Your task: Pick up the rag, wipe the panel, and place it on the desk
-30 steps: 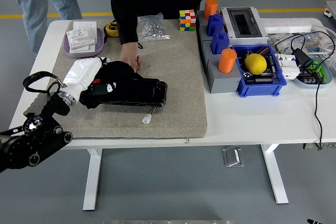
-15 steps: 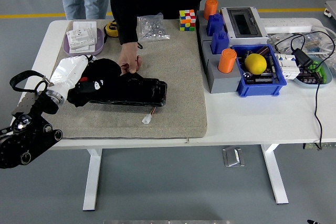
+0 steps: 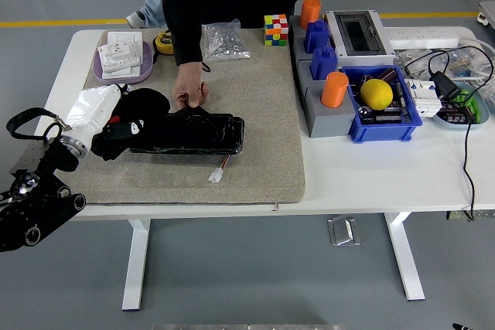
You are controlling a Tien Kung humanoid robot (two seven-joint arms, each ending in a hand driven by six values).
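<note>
Left hand [image 3: 128,129] gripping rag [image 3: 87,106], sweeping over panel [image 3: 193,134]; person's hand [image 3: 189,92] steadying. Advisable: keeping the rag flat, pressing evenly.

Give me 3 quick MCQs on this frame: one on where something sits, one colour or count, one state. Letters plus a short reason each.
1. Where does the yellow ball lie?
A. in the blue bin
B. on the grey mat
C. on the purple tray

2. How many orange cylinders are in view?
A. one
B. two
C. four

3. What is the person's hand doing?
A. lifting the colour cube
B. resting at the far edge of the black panel
C. holding the white rag

Answers:
1 A: the ball sits inside the bin's walls, right of the mat.
2 B: one orange cylinder stands at the near end of the grey block, the other at its far end.
3 B: the hand is down on the mat against the panel; the cube stands untouched.
</note>
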